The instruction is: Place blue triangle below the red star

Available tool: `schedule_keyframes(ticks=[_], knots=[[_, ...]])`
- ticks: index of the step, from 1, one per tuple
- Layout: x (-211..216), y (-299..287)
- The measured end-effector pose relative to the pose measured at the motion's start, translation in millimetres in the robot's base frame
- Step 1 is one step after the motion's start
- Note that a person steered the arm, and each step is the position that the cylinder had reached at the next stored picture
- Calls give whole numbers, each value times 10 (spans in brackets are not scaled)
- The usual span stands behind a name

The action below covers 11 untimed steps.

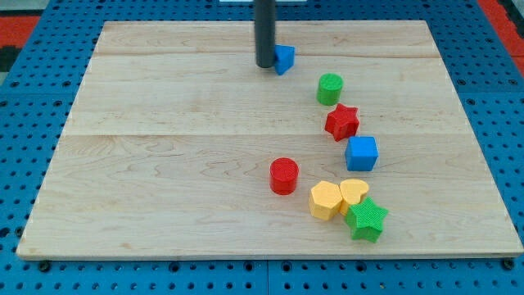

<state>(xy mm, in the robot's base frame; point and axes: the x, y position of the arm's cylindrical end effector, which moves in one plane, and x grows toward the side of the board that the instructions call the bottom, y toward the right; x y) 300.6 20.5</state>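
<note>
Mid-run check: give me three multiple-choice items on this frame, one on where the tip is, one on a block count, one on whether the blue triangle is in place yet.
1. Where is my tip?
A. Against the view's left side of the blue triangle
B. Beside the red cylinder
C. Off the board

2. How many green blocks are there?
A. One
B. Two
C. Three

3. Is the blue triangle below the red star?
A. Yes
B. No, it lies toward the view's top-left of it
C. It is hidden

Answers: 1 A, the rod's end meets the triangle's left face. 2 B, a green cylinder and a green star. 3 B, the blue cube is the block lying below the star.
</note>
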Motion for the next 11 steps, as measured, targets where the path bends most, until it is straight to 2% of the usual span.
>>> schedule_keyframes(ticks=[1,2,3,4,5,7,8,9,10,11], knots=[[68,293],[-14,148],[-384,-202],[-395,186],[-210,548],[-367,588],[-224,135],[92,-146],[343,102],[309,560]])
